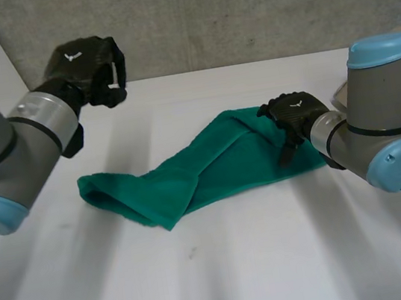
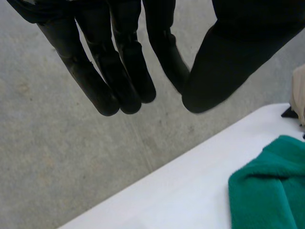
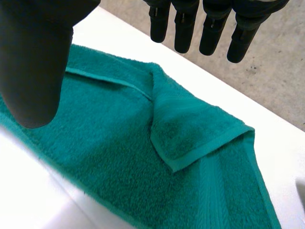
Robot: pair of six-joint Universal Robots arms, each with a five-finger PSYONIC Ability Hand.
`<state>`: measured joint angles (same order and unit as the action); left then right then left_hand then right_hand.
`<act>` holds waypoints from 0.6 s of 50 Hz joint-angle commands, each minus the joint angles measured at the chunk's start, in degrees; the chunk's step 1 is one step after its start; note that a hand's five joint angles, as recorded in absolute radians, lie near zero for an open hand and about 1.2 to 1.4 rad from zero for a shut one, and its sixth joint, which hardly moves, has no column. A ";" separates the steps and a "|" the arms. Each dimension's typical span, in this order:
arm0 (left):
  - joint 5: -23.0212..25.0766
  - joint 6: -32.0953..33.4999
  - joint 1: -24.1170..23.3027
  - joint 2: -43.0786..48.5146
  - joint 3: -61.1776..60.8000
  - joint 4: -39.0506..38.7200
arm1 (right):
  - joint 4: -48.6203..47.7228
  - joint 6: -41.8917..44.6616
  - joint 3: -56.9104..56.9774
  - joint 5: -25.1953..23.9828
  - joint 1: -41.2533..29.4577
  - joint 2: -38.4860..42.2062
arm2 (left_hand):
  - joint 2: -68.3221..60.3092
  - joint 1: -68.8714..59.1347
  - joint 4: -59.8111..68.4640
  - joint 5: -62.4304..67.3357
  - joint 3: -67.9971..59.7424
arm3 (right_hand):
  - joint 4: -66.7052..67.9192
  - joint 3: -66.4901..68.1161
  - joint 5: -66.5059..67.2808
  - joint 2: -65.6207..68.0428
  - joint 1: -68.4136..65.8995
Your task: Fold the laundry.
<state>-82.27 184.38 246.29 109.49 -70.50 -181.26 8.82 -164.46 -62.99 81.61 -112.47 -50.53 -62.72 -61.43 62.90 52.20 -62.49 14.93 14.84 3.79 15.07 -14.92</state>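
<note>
Broadly, the white surface [image 1: 225, 267] carries one piece of laundry, a green towel [image 1: 211, 167]. It lies across the middle as a long, loosely doubled strip, bunched and rounded at the end nearer the robot's left and flatter at the end nearer its right. The right arm [image 1: 383, 107] reaches in low over that flatter end, while the left arm [image 1: 4, 149] is lifted well clear, toward the back wall.

The right hand [image 1: 297, 114] is over the towel's right end, fingers straight and thumb spread apart from them, with nothing between them. Whether the fingertips touch the cloth cannot be told. The left hand [image 1: 85, 61] hangs in the air well apart from the towel, fingers curled into a loose hook, holding nothing. Beneath the right hand a small corner flap [image 3: 190, 129] is turned back on the towel, its hem showing.

The fold looks barely begun and uneven. The likeliest trouble is that the right hand closes on the turned-back flap alone, or on a single layer, so that a lift drags the strip askew instead of squaring it. With the left hand so far off, nothing pins the bunched end. A one-sided pull could slide the whole towel across the smooth surface or tighten the bunching.
</note>
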 commanded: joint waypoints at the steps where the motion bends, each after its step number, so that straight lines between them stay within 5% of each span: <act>1: -4.12 4.92 -5.55 5.29 1.15 1.52 | -0.21 -0.95 0.41 0.22 0.32 -0.01 | 21.67 20.38 -21.85 -21.14 21.44 | -4.93 -4.84 -3.79 -5.07 4.92; 8: -13.15 16.26 -13.63 16.17 3.78 2.67 | -0.21 -0.51 0.32 0.31 0.67 0.08 | 36.69 35.39 -36.87 -36.16 36.46 | -4.93 -4.84 -3.79 -5.07 4.92; 16: -23.89 18.39 -18.21 30.06 12.29 4.33 | -0.21 -0.16 0.24 0.31 0.94 -0.01 | 40.57 39.27 -40.75 -40.04 40.34 | -4.93 -4.84 -3.79 -5.07 4.92; 30: -25.83 16.01 -17.95 38.95 30.23 16.64 | -0.56 1.16 -0.91 0.39 -0.21 0.70 | 41.09 39.79 -41.27 -40.56 40.85 | -4.93 -4.84 -3.79 -5.07 4.92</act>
<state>-107.85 201.40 228.01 145.48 -46.52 -168.79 8.53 -164.29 -63.30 81.91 -112.03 -50.30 -19.99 -20.71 19.84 9.20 -20.14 11.87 11.91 2.82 11.97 -12.47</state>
